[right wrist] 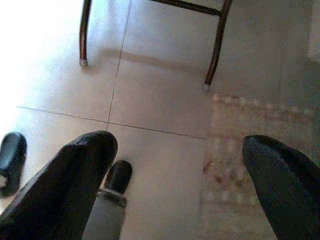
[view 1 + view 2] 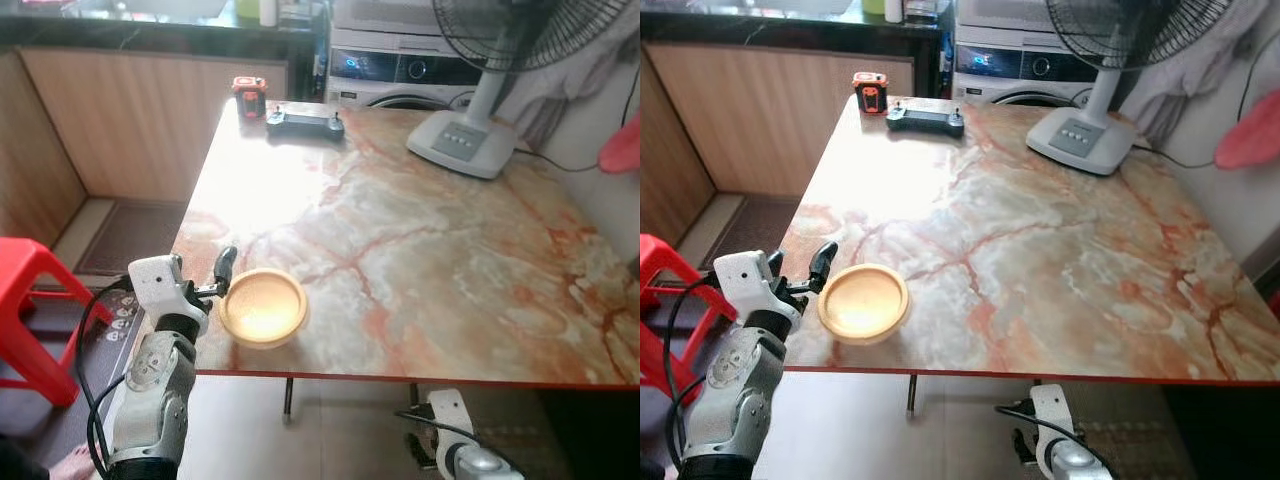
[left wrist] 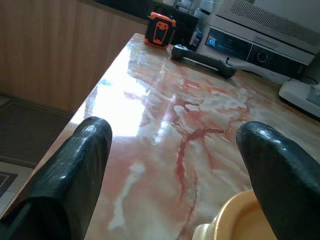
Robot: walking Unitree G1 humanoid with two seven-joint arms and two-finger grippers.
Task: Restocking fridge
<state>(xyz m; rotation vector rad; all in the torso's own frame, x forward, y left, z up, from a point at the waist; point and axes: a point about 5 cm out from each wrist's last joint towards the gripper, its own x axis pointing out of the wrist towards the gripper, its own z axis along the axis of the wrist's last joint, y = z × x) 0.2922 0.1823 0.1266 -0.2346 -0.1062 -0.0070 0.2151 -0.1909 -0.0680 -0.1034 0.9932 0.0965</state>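
Left pincer (image 2: 224,283) at bowl (image 2: 263,306), nothing stocked yet.
Head views: bowl on worktop (image 2: 420,240) near edge, pincer spread beside it. L wrist: bowl rim by one finger, no grip. R wrist: right pincer (image 1: 175,175) spread, idle over floor (image 1: 160,100). Judged early; no fridge seen.
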